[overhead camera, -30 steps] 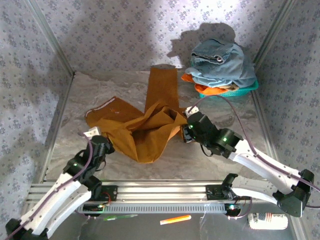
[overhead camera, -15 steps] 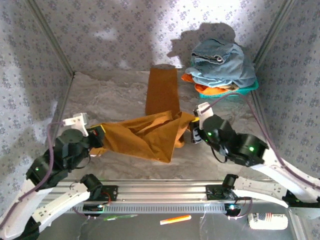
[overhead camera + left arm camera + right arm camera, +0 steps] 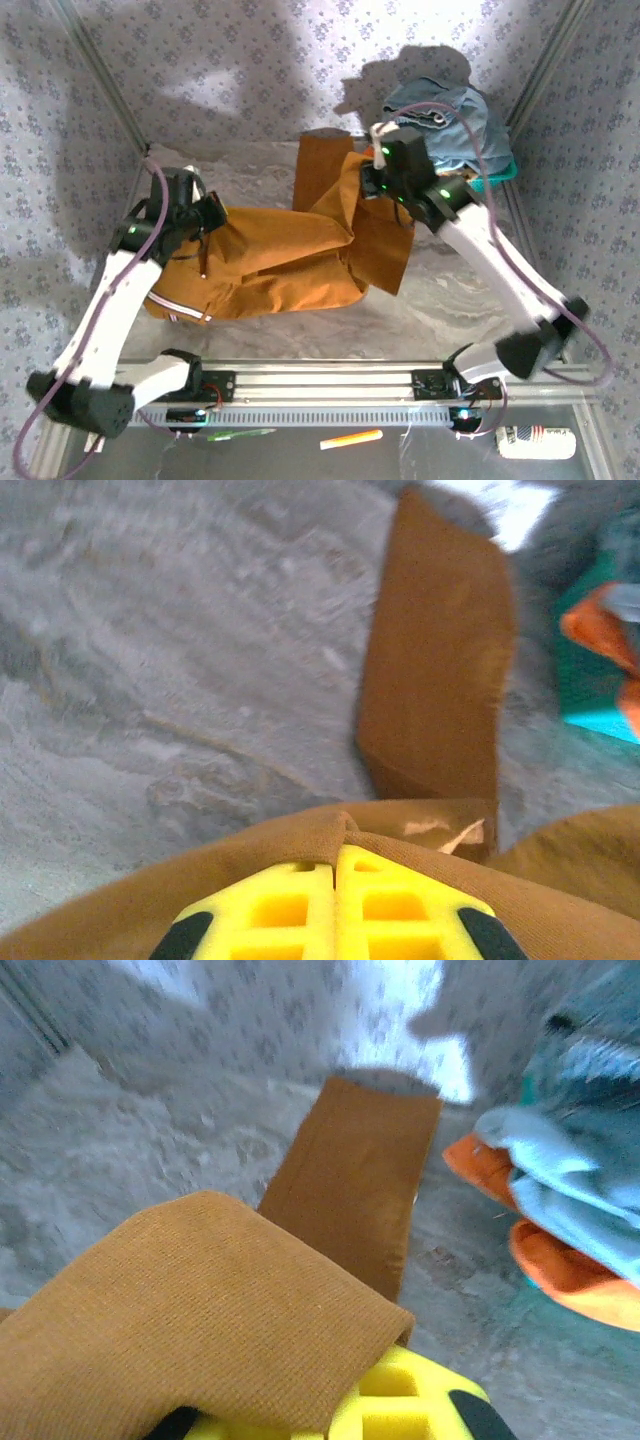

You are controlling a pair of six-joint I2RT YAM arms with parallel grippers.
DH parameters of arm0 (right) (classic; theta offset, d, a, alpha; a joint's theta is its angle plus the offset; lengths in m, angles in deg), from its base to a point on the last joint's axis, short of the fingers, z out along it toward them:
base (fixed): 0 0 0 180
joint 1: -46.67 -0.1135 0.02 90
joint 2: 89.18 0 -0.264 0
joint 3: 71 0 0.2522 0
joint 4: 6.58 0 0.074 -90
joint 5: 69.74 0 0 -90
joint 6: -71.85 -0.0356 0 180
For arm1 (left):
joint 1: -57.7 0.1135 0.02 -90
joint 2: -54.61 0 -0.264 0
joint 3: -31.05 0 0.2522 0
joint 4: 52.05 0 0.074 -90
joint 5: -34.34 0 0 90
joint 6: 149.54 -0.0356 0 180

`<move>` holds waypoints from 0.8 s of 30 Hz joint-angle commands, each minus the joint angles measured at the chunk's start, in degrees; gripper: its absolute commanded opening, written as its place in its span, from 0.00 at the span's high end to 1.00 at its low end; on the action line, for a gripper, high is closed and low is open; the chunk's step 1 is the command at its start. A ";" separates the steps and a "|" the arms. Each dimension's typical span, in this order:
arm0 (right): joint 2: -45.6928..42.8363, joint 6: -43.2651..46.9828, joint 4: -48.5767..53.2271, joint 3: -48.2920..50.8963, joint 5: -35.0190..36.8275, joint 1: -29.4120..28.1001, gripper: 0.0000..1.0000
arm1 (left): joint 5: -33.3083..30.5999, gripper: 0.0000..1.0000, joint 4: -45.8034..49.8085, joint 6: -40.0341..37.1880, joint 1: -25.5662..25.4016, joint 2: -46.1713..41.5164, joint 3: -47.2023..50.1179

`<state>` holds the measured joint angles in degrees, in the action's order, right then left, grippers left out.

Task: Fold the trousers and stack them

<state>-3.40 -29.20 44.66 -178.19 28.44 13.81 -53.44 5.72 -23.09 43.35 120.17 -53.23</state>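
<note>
The mustard trousers (image 3: 290, 262) hang stretched between my two grippers above the grey table (image 3: 450, 290). My left gripper (image 3: 203, 215) is shut on their left edge, where a pale striped waistband lining hangs below. Up close, its yellow fingers (image 3: 270, 910) pinch a fold of the brown cloth (image 3: 250, 855). My right gripper (image 3: 376, 183) is shut on the trousers' right edge, with cloth (image 3: 200, 1310) draped over its yellow fingers (image 3: 410, 1400). One trouser leg (image 3: 325, 170) lies flat toward the back wall; it is the leg (image 3: 435, 670) ahead of the left wrist and the leg (image 3: 360, 1180) ahead of the right.
A teal basket (image 3: 500, 175) at the back right holds a light blue denim garment (image 3: 450, 125) over an orange cloth (image 3: 560, 1260). Patterned walls close in three sides. An orange pen (image 3: 350, 438) lies in front of the metal rail (image 3: 320, 385).
Both grippers have risen and moved toward the back. The bunched trousers have come up off the table and now hang stretched out between them.
</note>
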 commanded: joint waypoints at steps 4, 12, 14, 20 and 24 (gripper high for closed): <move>18.16 0.55 0.45 -9.68 -10.29 2.71 1.00 | 9.42 1.00 -9.79 0.14 9.43 9.34 2.15; 32.40 -1.25 9.05 -24.54 -5.36 1.77 0.38 | 10.91 0.13 -3.13 -3.32 14.06 26.32 -10.37; 28.38 -1.43 8.07 -19.25 -1.76 1.09 0.32 | 9.65 0.00 -3.18 -3.14 13.47 22.88 -8.71; 13.34 -7.55 -1.28 8.38 -3.74 3.99 0.18 | 0.06 0.01 -4.72 -1.76 1.90 4.41 8.52; 13.11 -7.36 -6.09 14.62 -8.69 7.37 0.14 | -2.72 0.04 -10.37 1.86 -6.70 -0.59 20.14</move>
<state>8.19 -35.10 43.63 -165.77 23.22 19.21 -51.96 -2.58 -23.88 39.44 119.49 -38.96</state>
